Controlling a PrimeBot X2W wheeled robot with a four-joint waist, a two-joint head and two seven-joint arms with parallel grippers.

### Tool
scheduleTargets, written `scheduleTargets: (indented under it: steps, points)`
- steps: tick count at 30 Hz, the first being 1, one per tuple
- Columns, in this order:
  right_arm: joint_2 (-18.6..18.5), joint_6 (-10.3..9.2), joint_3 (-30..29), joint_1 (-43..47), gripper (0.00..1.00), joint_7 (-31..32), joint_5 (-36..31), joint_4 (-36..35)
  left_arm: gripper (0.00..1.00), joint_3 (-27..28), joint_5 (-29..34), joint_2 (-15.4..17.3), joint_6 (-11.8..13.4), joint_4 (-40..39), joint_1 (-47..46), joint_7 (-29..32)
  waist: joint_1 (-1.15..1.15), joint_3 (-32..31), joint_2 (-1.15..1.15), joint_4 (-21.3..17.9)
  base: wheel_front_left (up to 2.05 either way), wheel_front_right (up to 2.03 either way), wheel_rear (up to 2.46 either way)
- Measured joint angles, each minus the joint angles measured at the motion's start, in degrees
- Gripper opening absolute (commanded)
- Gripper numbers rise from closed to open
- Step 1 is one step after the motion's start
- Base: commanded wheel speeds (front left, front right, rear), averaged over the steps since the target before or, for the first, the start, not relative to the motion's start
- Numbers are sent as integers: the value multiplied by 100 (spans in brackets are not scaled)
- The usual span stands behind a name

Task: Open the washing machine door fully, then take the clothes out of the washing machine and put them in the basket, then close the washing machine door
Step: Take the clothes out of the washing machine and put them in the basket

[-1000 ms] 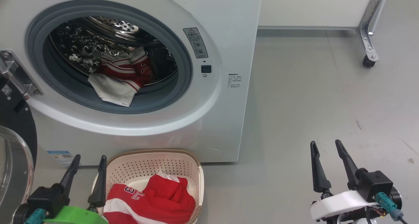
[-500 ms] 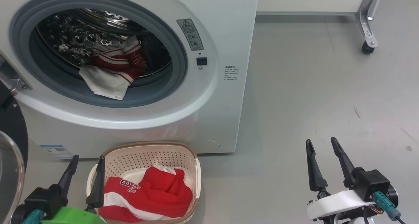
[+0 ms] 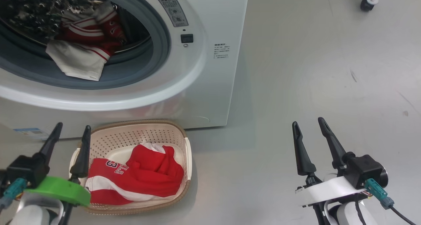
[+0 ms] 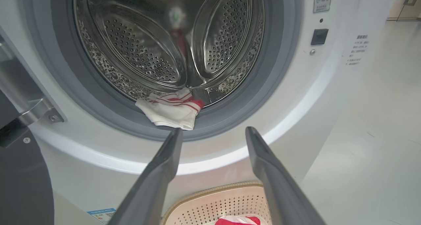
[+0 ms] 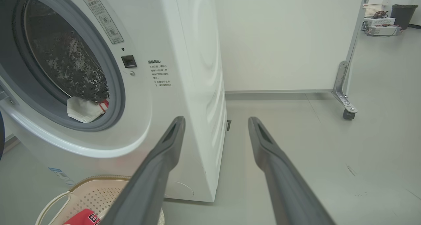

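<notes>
Red jersey (image 3: 148,175) marked "3" in basket (image 3: 138,123) on floor by washer (image 3: 210,87); more clothes (image 3: 79,54) at drum lip, near triangle warning label (image 3: 171,8). Left hand (image 3: 73,125) at basket's left rim, right hand (image 3: 307,121) over floor, both spread and empty.

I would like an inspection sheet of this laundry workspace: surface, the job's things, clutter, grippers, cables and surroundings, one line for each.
Surface: grey floor, a few small dark marks.
Job's things: washing machine with its door open; white cloth with red stripes in the drum, hanging over the grey seal; basket on the floor before the washer, red jersey inside.
Clutter: nothing seen.
Grippers: left gripper open, empty, by the basket's left side; right gripper open, empty, over bare floor.
Cables: teal connector with black cable at the right wrist; teal connector at the left wrist.
Surroundings: white panel on a caster wheel; dark bin far behind.
</notes>
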Motion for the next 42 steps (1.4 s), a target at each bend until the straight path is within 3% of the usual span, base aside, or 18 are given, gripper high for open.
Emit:
scheduleTargets:
  steps: [5, 13, 29, 42]
  points:
    - [-5, -93, 154, -245, 100, 0, 0, -85, 100, -74, 177, 320, -1, 32, -549, 170, 0, 347, 0, -140, 0, 0, 0]
    - [-15, -198, 368, -564, 100, 0, 9, -180, 100, -180, 266, 573, -4, 230, -1490, 611, 0, 876, 0, -410, 0, 0, 0]
    - [-22, -443, 886, -1062, 100, 0, 327, -314, 100, -198, 823, 1306, 4, 1308, -3117, 1859, 1, 1737, 0, -1135, 0, 0, 0]
    - [-23, -505, 1116, -1257, 100, 0, 404, -313, 100, -278, 935, 1537, 3, 2108, -4018, 2684, 0, 2049, 0, -1621, 0, 0, 0]
